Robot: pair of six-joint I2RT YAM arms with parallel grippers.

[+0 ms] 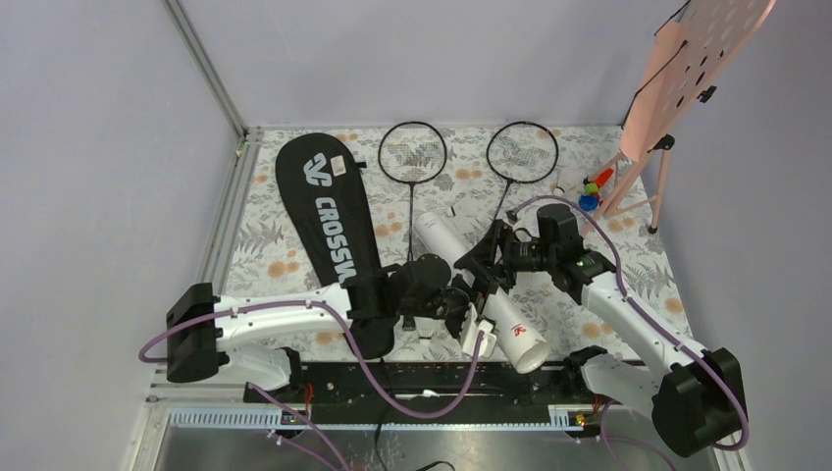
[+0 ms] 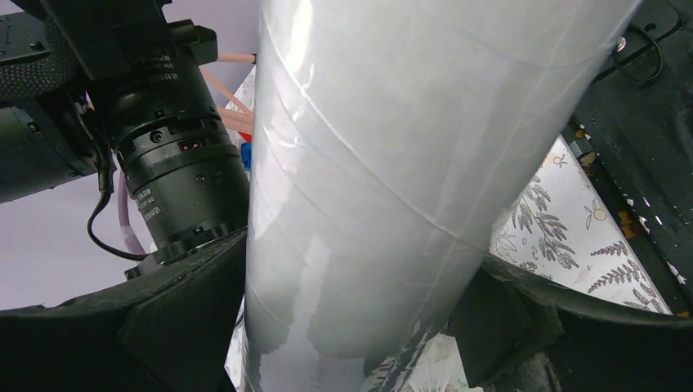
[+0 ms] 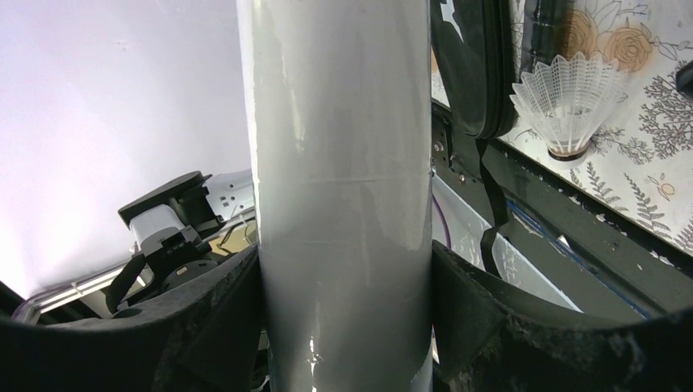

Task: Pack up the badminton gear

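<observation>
The long white tube (image 1: 437,235) is held slanted above the middle of the mat, its open end near the front rail. My left gripper (image 1: 461,299) is closing on its lower half, and the tube (image 2: 392,122) fills the left wrist view between the jaws (image 2: 351,327). My right gripper (image 1: 491,260) is shut on the tube (image 3: 339,122) a little higher up, with both fingers (image 3: 347,327) pressed against its sides. Two black rackets (image 1: 413,151) (image 1: 523,152) lie at the back. The black CROSSWAY bag (image 1: 329,226) lies on the left. A white shuttlecock (image 3: 568,102) stands on the mat beside the bag's edge.
A pink perforated board (image 1: 697,69) on a stand is at the back right, with small coloured toys (image 1: 592,191) at its foot. A black rail (image 1: 432,383) runs along the near edge. Grey walls close off the left and back.
</observation>
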